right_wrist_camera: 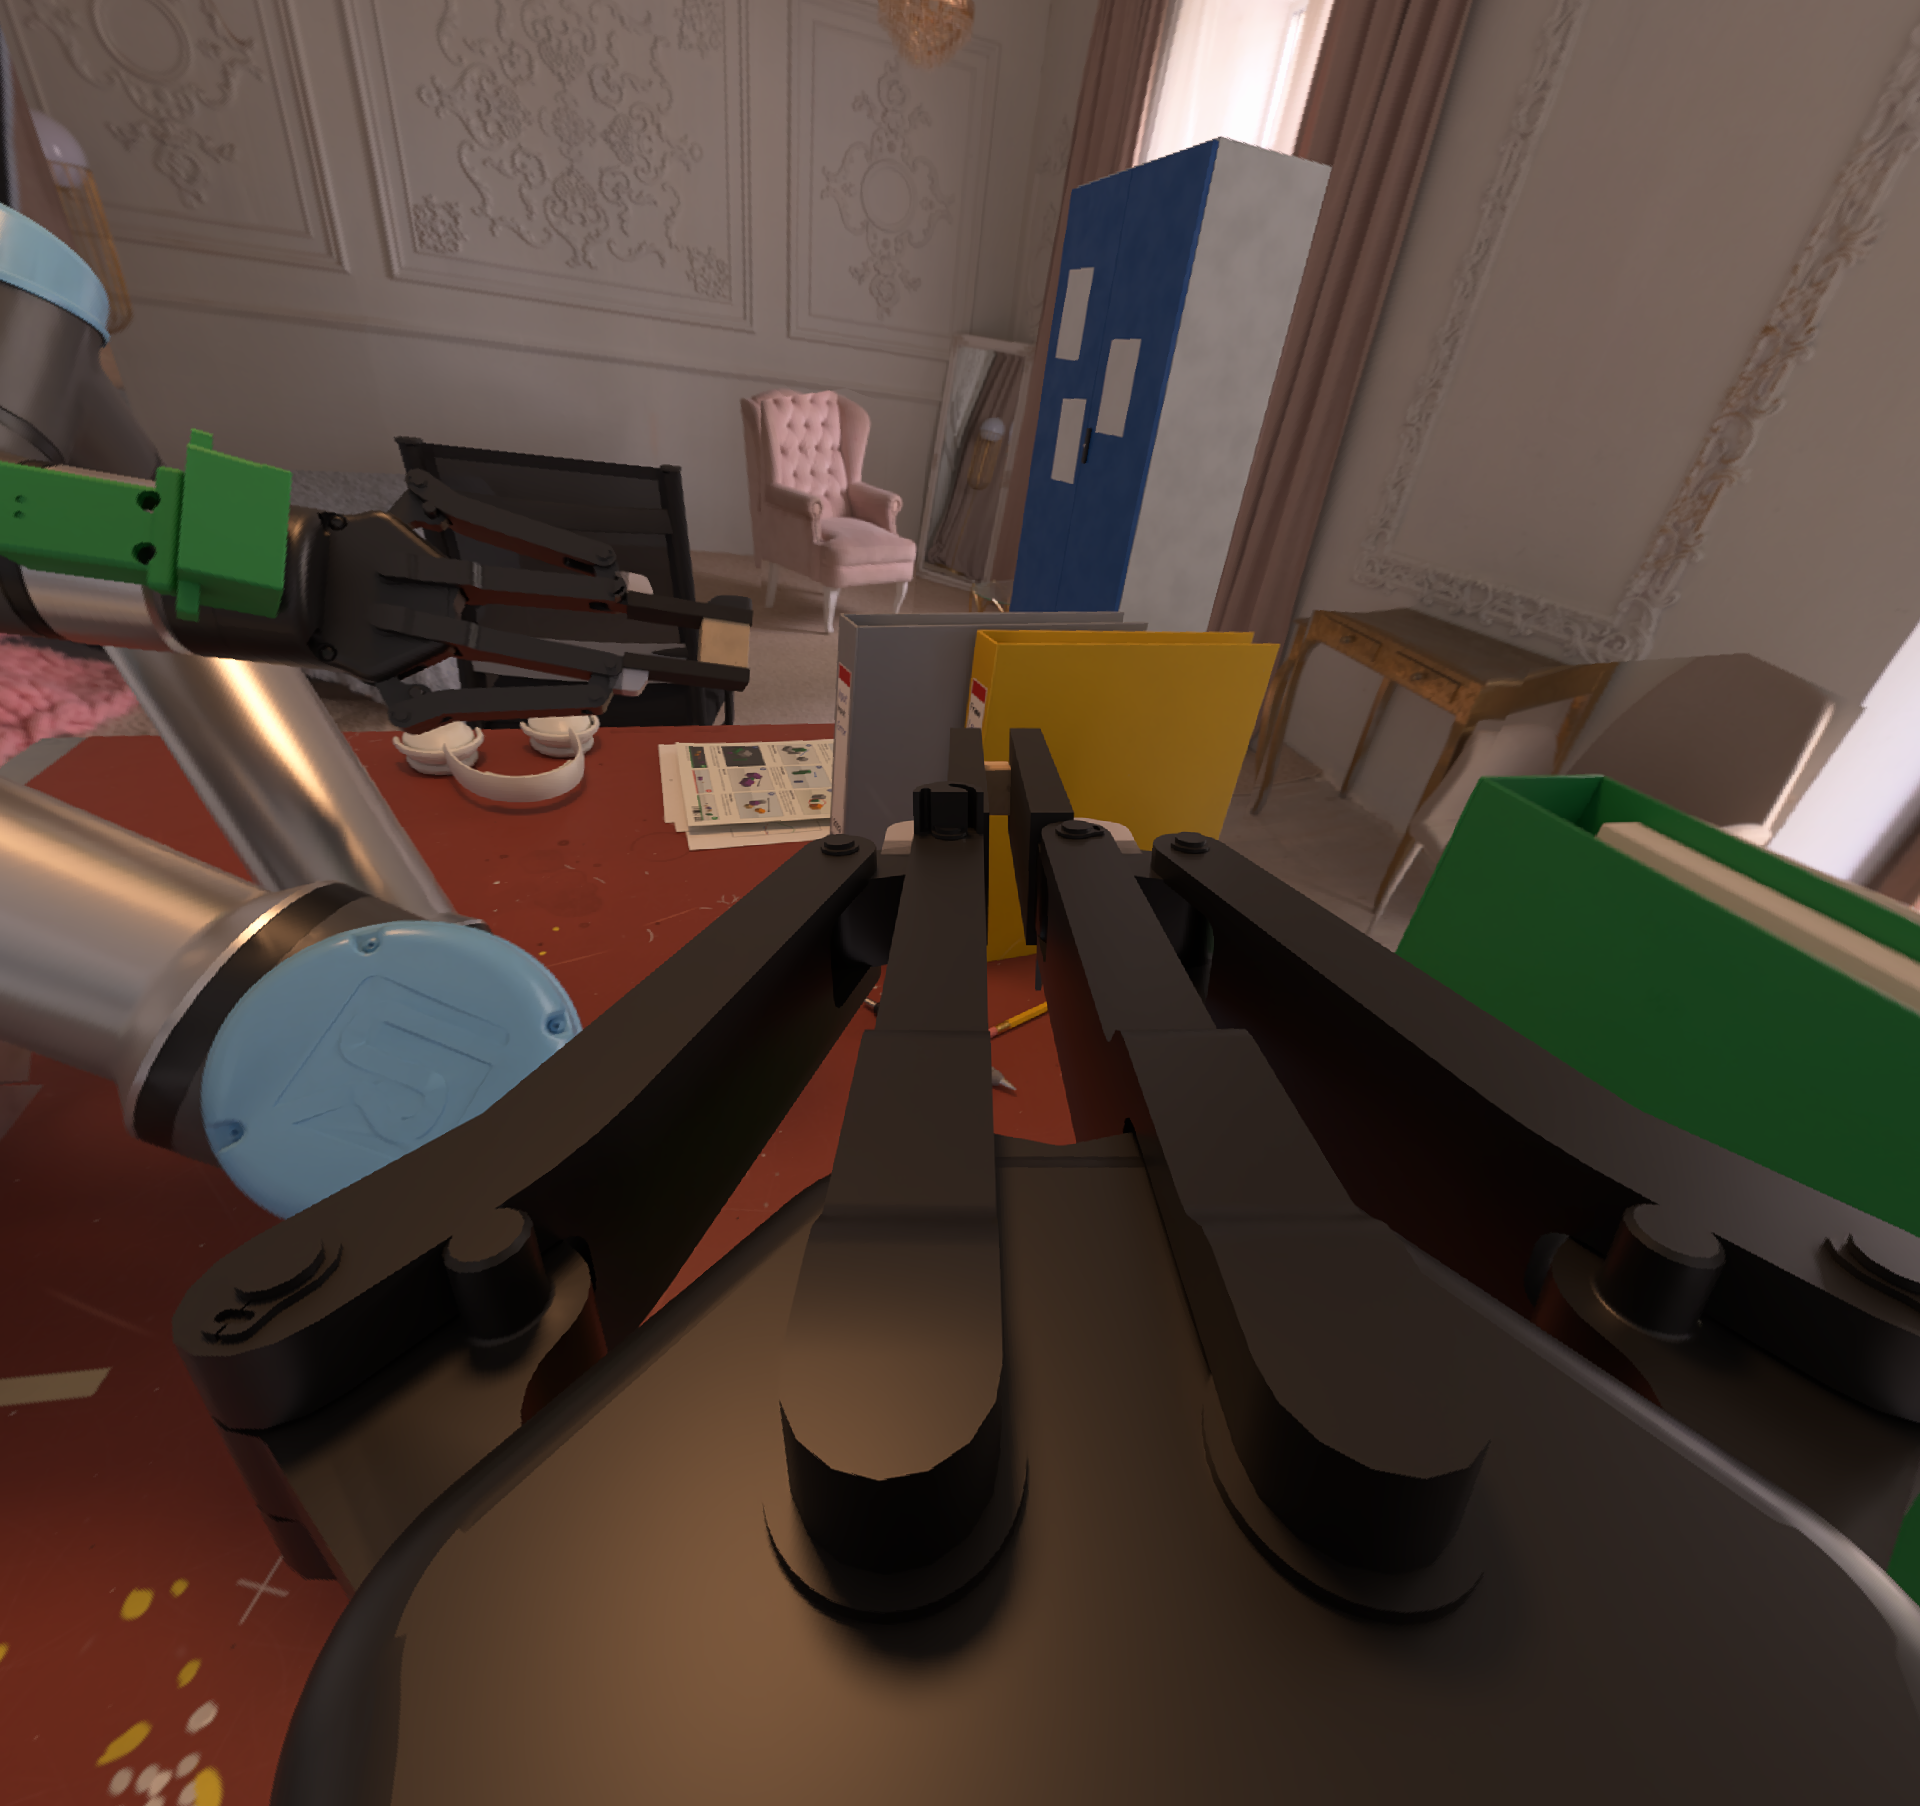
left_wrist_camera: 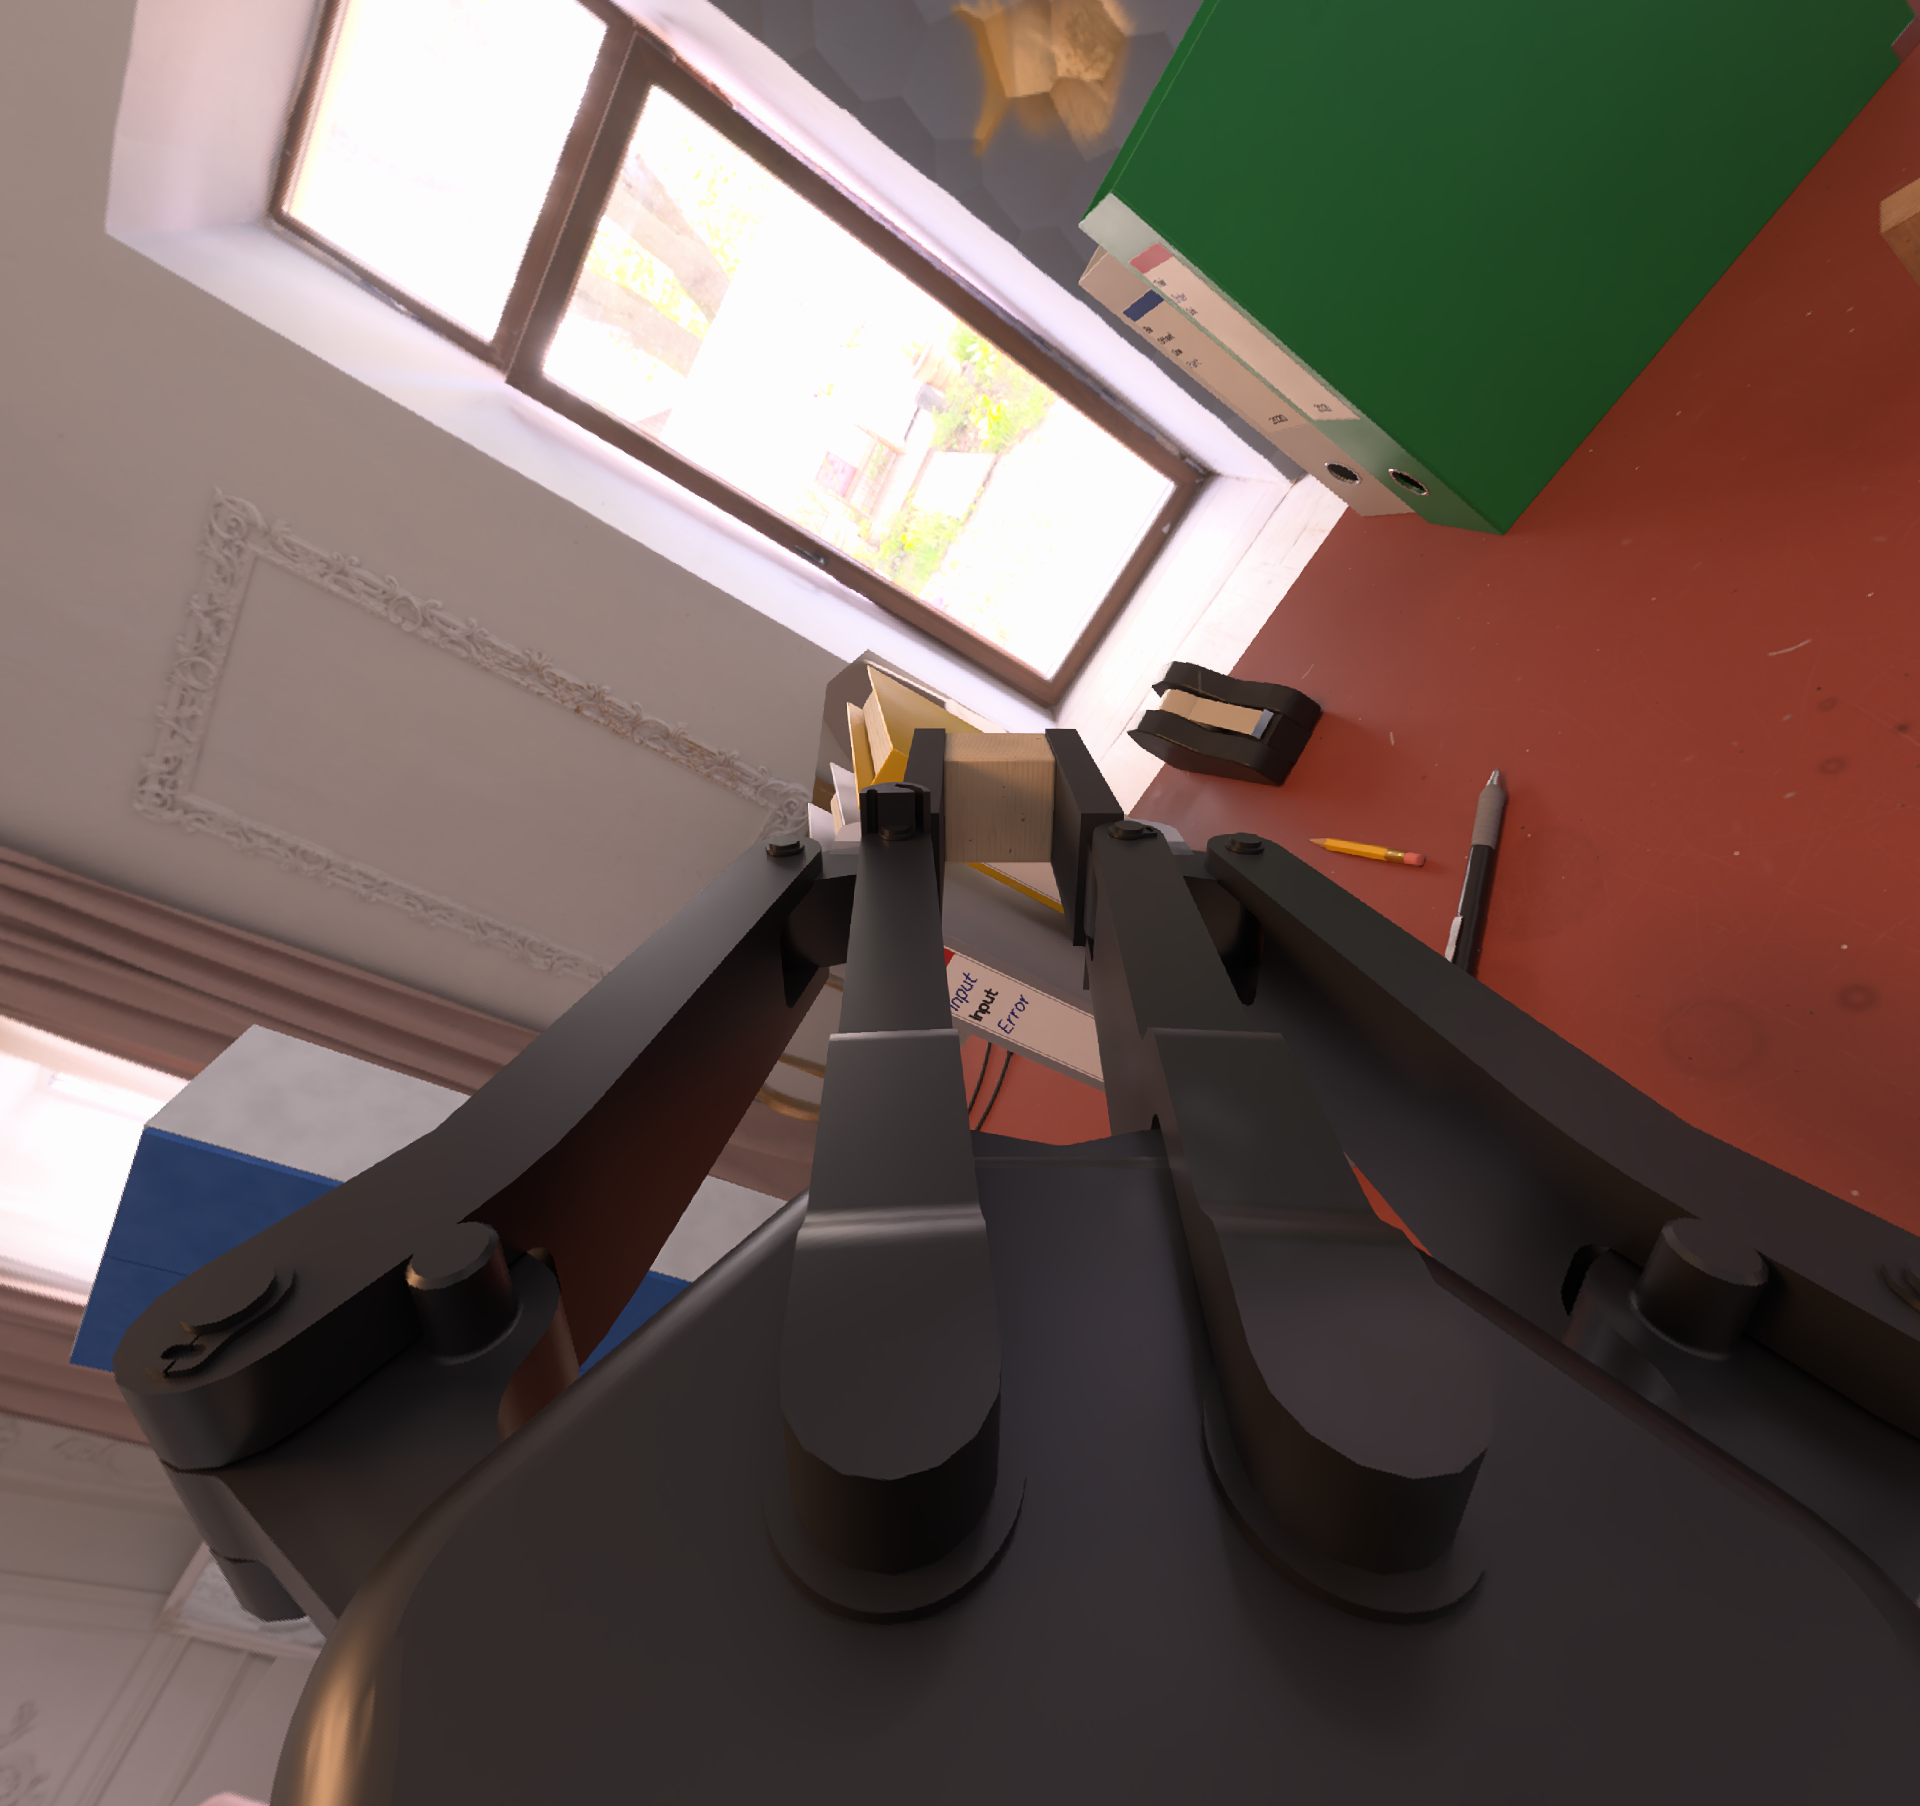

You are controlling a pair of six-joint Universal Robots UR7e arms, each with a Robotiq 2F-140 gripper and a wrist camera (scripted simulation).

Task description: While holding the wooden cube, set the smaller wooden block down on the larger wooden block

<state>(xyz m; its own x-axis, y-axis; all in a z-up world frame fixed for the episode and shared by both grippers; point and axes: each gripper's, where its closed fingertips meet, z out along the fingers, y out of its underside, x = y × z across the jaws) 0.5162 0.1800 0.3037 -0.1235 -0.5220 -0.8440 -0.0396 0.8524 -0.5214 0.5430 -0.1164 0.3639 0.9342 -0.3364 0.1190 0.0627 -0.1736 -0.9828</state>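
Observation:
In the left wrist view my left gripper (left_wrist_camera: 1000,754) is shut on a pale wooden cube (left_wrist_camera: 1003,806) and holds it in the air above the red table (left_wrist_camera: 1610,769). The same gripper and cube (right_wrist_camera: 725,640) show at the left of the right wrist view. My right gripper (right_wrist_camera: 997,754) is nearly closed on a thin wooden piece, the smaller wooden block (right_wrist_camera: 998,768); only a sliver of it shows between the pads. A corner of another wooden block (left_wrist_camera: 1903,227) shows at the right edge of the left wrist view.
On the table are a green binder (left_wrist_camera: 1507,198), a black tape dispenser (left_wrist_camera: 1231,726), a pencil (left_wrist_camera: 1366,850) and a pen (left_wrist_camera: 1475,873). Yellow (right_wrist_camera: 1127,707) and grey (right_wrist_camera: 894,686) binders stand ahead of the right gripper, with papers (right_wrist_camera: 753,785) and white headphones (right_wrist_camera: 499,759) to the left.

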